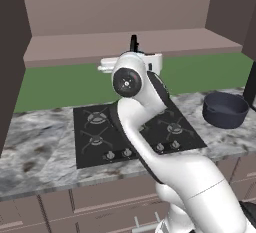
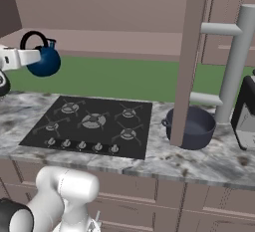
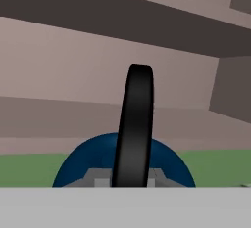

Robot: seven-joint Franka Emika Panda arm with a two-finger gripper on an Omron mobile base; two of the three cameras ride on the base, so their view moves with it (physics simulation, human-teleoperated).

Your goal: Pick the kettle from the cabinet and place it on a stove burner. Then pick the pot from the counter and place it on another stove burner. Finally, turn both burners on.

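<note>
My gripper point(image 3: 128, 179) is shut on the black looped handle point(image 3: 135, 124) of the dark-blue kettle point(image 3: 76, 167). In the right base view the kettle point(image 2: 46, 60) hangs in the air with the gripper point(image 2: 36, 55) at its left side, level with the front edge of the cabinet point(image 2: 114, 42) shelf and above the back left of the cooktop point(image 2: 89, 121). In the left base view my arm hides the kettle except for the top of its handle point(image 1: 133, 42). The pot point(image 1: 225, 109) point(image 2: 191, 126) stands on the counter point(image 1: 35, 147) right of the burners point(image 1: 97, 118).
A row of small silver knobs point(image 2: 82, 145) lines the cooktop's front edge. An open brown cabinet door point(image 2: 191, 52) with a long grey bar handle point(image 2: 234, 61) hangs in front of the pot. A dark appliance point(image 2: 246, 111) stands at the far right. Dark side panels point(image 1: 10, 62) flank the cabinet.
</note>
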